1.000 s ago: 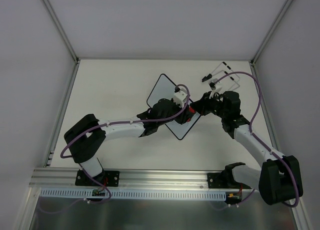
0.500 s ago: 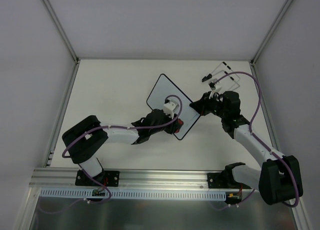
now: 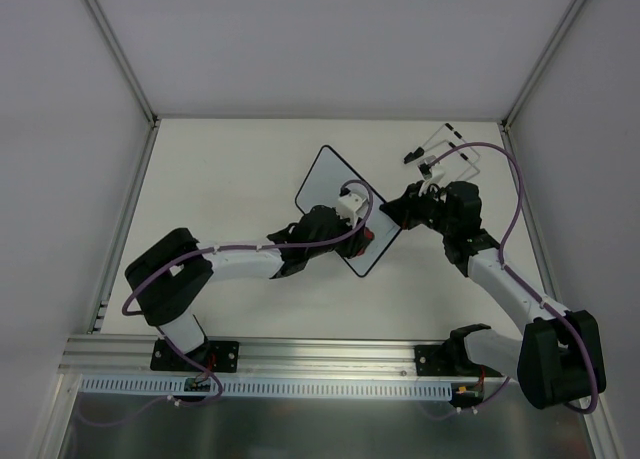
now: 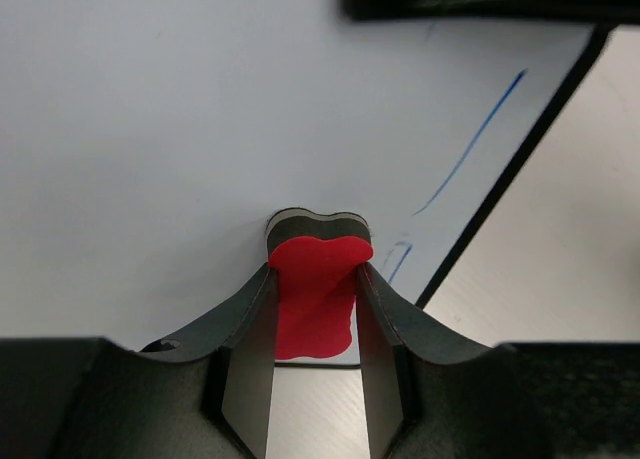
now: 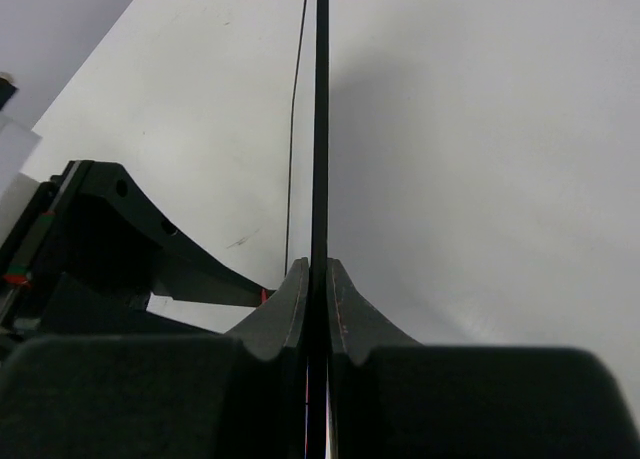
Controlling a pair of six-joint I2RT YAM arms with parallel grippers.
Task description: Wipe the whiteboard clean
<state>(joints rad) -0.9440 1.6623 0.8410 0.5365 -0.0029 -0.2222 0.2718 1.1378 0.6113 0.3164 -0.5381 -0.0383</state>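
The whiteboard (image 3: 325, 184) lies tilted like a diamond in the middle of the table, white with a thin black rim. My left gripper (image 3: 365, 237) is shut on the red bone-shaped eraser (image 4: 315, 294) and presses it on the board (image 4: 160, 129) near its lower right edge. A thin blue marker line (image 4: 470, 144) remains beside the rim. My right gripper (image 3: 392, 212) is shut on the board's right corner; in the right wrist view the rim (image 5: 321, 109) runs edge-on between the fingers (image 5: 292, 304).
A wire stand (image 3: 447, 154) with black clips sits at the back right, just beyond my right arm. Grey walls enclose the table on three sides. An aluminium rail (image 3: 300, 351) runs along the near edge.
My left gripper swept the eraser toward the near left on the board, then back up to the right toward the board's right corner. The right gripper and the board stayed put.
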